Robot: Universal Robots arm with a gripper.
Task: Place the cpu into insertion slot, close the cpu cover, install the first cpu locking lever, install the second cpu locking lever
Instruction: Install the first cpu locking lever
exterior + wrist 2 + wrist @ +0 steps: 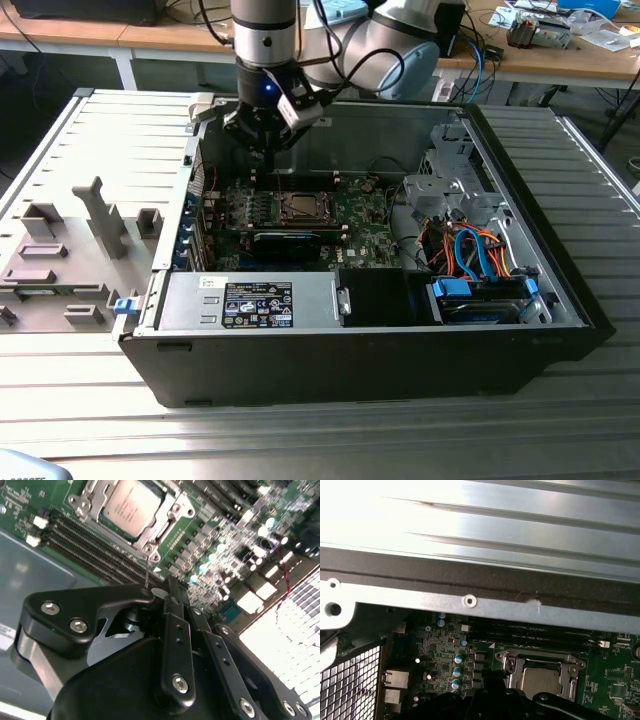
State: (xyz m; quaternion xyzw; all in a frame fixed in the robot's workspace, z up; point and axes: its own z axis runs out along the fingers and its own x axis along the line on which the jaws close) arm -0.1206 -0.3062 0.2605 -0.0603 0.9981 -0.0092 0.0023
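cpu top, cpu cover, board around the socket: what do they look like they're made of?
cpu: matte silver-grey metal lid, with a soft, even sheen. cpu cover: bright bare stamped sheet metal, probably steel, with sharp glints on its edges. motherboard: glossy green laminate, likely fibreglass, studded with small components.

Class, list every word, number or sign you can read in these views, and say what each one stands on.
Pale blue-grey part at the bottom left corner of the exterior view: "ROBOTS".
Black-and-white label on the silver housing: print too small to read.
Small white label on the same housing: too small.
The cpu, metal top: faint lines of print, blurred.
Motherboard: white markings, blurred.
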